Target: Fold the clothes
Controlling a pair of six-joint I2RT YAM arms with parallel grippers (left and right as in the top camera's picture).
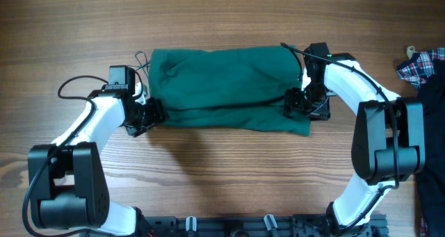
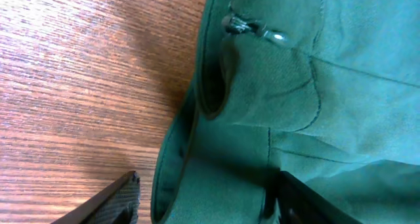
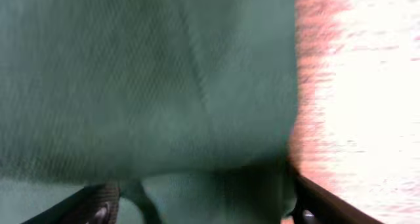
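The dark green clothes (image 1: pixel 222 84) lie as a wide folded band across the middle of the wooden table. My left gripper (image 1: pixel 149 115) is at the band's near left corner. In the left wrist view it (image 2: pixel 207 184) is open, one finger (image 2: pixel 121 194) over bare wood and the other on the cloth, with the hemmed edge (image 2: pixel 180 152) between them. My right gripper (image 1: pixel 295 103) is low over the near right part of the garment. The right wrist view, blurred, shows it (image 3: pixel 200 188) open with green fabric (image 3: pixel 164 86) filling the gap.
A red-blue plaid cloth (image 1: pixel 421 63) and a black garment (image 1: pixel 434 112) lie at the table's right edge. A small metal fastener (image 2: pixel 252 28) shows on the green fabric near its left end. Bare wood (image 1: pixel 222 174) lies in front of the garment.
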